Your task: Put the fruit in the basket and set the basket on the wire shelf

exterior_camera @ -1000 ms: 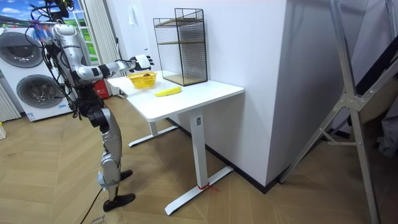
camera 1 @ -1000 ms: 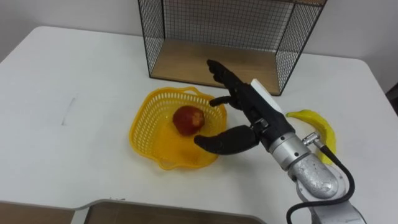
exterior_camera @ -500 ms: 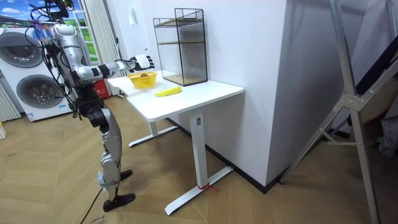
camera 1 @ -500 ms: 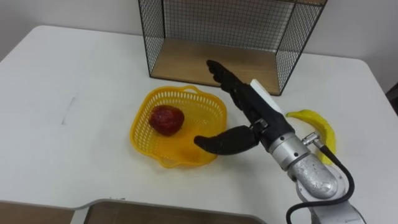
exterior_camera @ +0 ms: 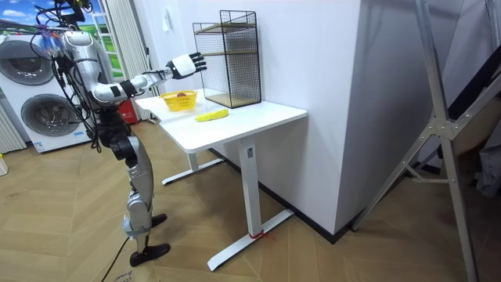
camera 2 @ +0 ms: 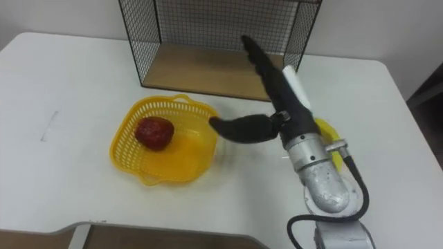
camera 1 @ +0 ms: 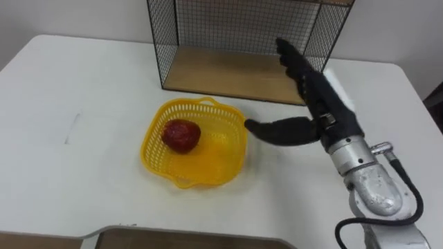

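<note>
Empty right hand (camera 1: 324, 111) open, fingers straight, thumb spread; hovered over counter (camera 1: 83, 90) just right of basket (camera 1: 232, 149); red fruit (camera 1: 181, 135) lay inside basket, left part; basket sat mid-counter, just before wire shelf (camera 1: 235, 28) at far edge; banana (exterior_camera: 211, 115) lay outside basket, toward counter's right edge.

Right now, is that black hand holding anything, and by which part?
Nothing. The right hand is open, fingers straight, above the table beside the yellow basket; the apple lies loose inside it.
</note>
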You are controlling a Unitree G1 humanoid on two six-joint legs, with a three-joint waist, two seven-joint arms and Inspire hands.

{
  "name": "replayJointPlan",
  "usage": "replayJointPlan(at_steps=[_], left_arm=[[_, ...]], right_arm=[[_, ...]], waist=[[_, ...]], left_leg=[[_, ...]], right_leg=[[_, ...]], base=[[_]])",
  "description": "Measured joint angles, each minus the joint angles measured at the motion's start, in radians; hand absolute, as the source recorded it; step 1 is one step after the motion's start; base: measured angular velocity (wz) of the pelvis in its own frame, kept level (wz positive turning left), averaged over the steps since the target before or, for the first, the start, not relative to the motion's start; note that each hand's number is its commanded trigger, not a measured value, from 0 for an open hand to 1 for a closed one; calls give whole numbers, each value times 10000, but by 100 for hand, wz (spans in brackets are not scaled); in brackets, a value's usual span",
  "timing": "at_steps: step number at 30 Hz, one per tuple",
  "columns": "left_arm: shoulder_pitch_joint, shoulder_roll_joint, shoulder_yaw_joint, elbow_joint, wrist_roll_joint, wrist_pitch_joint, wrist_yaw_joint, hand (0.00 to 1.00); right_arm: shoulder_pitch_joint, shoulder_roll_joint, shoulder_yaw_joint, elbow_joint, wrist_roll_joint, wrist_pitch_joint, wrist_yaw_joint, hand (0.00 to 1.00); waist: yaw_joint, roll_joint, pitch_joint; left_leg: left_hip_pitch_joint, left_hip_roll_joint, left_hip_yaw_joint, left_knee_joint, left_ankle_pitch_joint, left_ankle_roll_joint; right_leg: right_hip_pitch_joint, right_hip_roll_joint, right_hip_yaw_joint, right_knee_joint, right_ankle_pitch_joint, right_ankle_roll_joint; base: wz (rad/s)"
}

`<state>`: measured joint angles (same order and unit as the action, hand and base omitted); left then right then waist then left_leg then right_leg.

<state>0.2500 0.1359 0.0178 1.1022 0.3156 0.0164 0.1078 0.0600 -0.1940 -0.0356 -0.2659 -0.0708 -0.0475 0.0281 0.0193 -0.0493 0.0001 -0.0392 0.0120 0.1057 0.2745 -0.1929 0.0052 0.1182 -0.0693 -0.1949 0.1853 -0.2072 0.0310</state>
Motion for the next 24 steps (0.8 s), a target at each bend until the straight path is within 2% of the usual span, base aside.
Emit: replayJointPlan(at_steps=[3,7,11,16,24], left_arm=[[202,-14,367,-63,7,-72,-15,0],[425,3,447,-131,10,-79,-14,0],[439,19,581,-127,4,-38,-10,0],[388,17,585,-184,22,185,-28,0],[448,17,597,-517,96,376,-35,0]], right_arm=[[1,-53,-744,-2,-71,-134,-737,0],[3,-324,-1332,192,523,-180,-1822,0],[12,-442,-1505,673,893,-179,-2587,0],[95,-458,-1570,1696,577,-167,-3372,0],[95,-503,-1880,3097,587,-40,-3434,0]], waist=[[-144,-13,-2],[-337,-70,10],[-431,-130,23],[-483,-211,15],[-464,-307,0]], left_leg=[[-2,-4,-10,-9,2,3],[188,-17,-7,-75,15,9],[288,-13,5,-90,15,8],[306,-16,1,-101,25,4],[286,-52,10,-74,26,6]], right_leg=[[14,-3,-10,-3,0,1],[92,-7,13,-14,-2,3],[155,-7,28,-10,-2,4],[151,-12,33,-19,-3,5],[176,-26,28,-174,-4,8]], base=[[0],[0],[0],[0],[0]])
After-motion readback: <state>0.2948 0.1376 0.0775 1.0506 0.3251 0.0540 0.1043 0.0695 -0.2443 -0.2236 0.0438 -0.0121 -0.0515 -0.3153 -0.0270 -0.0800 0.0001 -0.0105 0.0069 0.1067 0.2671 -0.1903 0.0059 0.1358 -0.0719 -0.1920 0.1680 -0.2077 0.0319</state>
